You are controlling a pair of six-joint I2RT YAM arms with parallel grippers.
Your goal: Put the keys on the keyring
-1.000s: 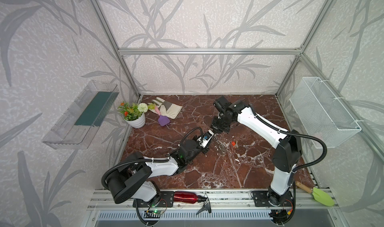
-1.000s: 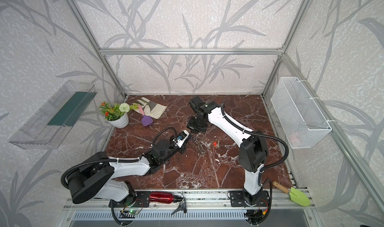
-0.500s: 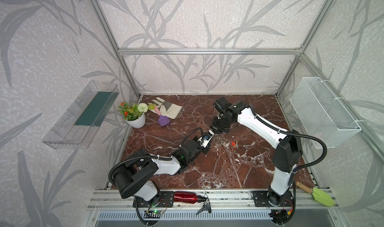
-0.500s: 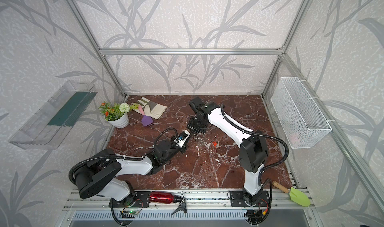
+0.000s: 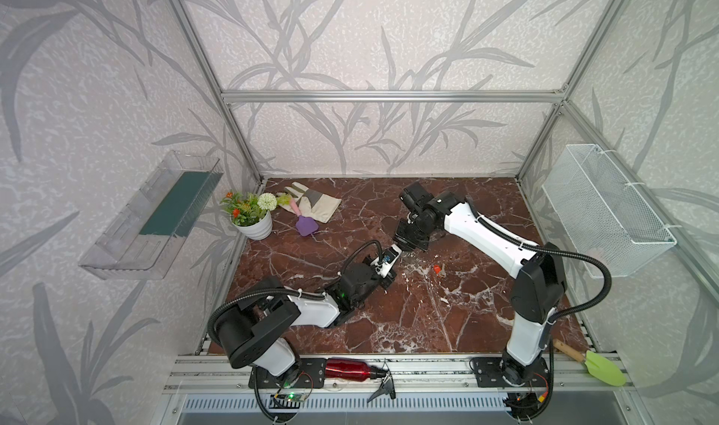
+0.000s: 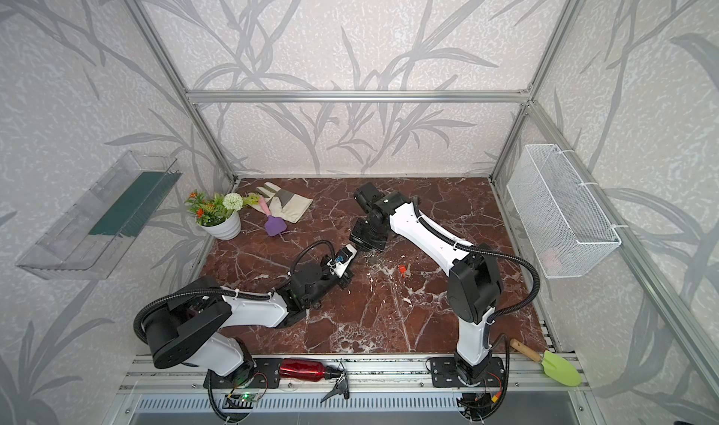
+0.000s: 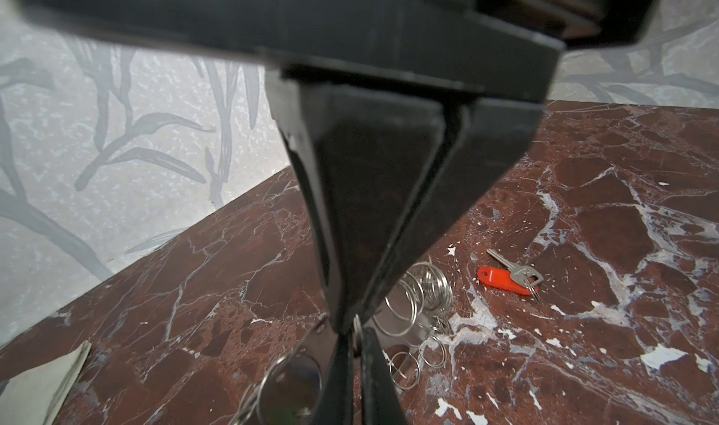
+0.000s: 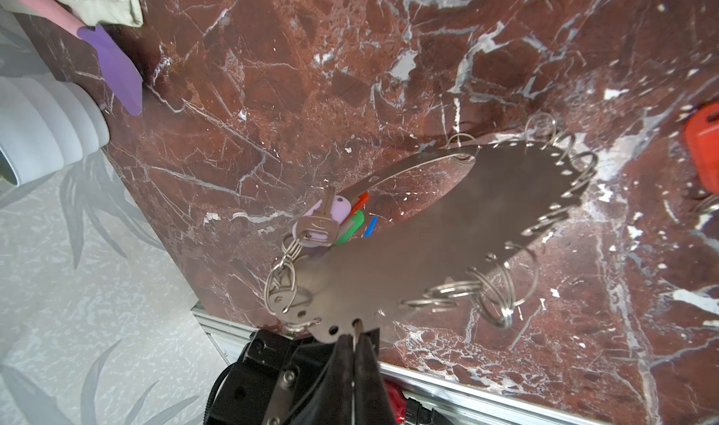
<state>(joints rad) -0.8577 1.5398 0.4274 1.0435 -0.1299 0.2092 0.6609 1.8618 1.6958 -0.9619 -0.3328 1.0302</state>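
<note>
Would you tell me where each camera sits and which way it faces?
Top views: high at the front, facing down onto the table; left arm and right arm show whole.
Left wrist: looks along the left gripper, shut, to the keyring and red-tagged key.
Right wrist: looks down on the keyring; only the left gripper shows.
Both wrist views share the keyring.

A lab test cell: aluminium frame, leaf-print panels, 2 rail-mounted robot arms.

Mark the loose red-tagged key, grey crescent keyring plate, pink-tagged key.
Red-tagged silver key [image 7: 504,280]: left wrist view, red tag.
Grey crescent keyring plate [image 8: 447,240]: right wrist view, flat middle.
Pink-tagged key [image 8: 339,205]: right wrist view, pink tag.
</note>
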